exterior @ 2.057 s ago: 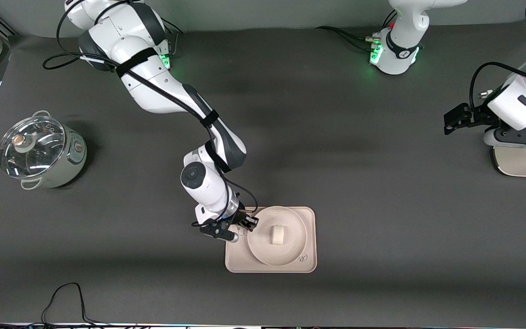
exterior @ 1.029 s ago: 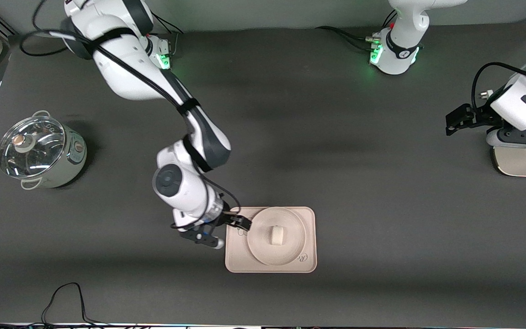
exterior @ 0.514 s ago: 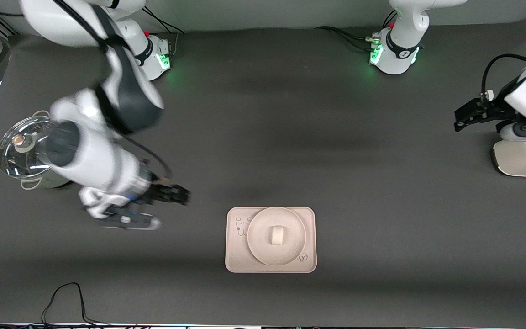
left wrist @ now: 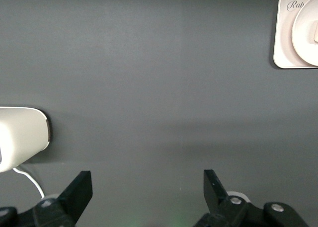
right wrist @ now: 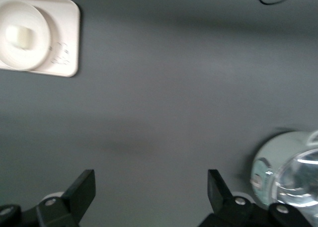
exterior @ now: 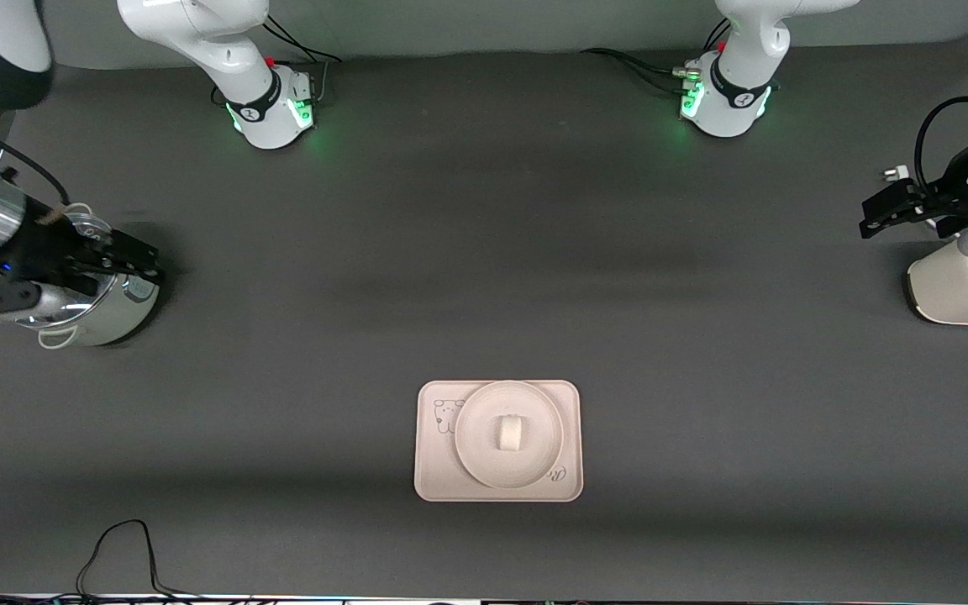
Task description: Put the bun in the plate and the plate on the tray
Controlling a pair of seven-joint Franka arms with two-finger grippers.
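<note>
The bun (exterior: 510, 434) is seen lying at the middle of the plate (exterior: 471, 449), and the plate is set on the tray (exterior: 434, 475), covering most of it and leaving the bear drawing uncovered at the corner toward the right arm's end of the table; the tray itself lies on the dark table (exterior: 484, 277), nearer to the front camera than both arm bases. From this arrangement the task is judged to be complete, so that nothing is left to be carried, and the step in hand is judged to be only a clean retreat. The right gripper (exterior: 118, 260) is held over the glass-lidded pot (exterior: 106, 315) at the right arm's end of the table, its fingers spread apart and empty, as is shown in the right wrist view. The left gripper (exterior: 891, 210) is parked at the left arm's end of the table, beside a white appliance (exterior: 950, 290), its fingers likewise apart with nothing between them; this arm is waiting. For the retreat to be done well, height should be kept over the pot's lid so that it is not clipped, and the tray should be left undisturbed.
</note>
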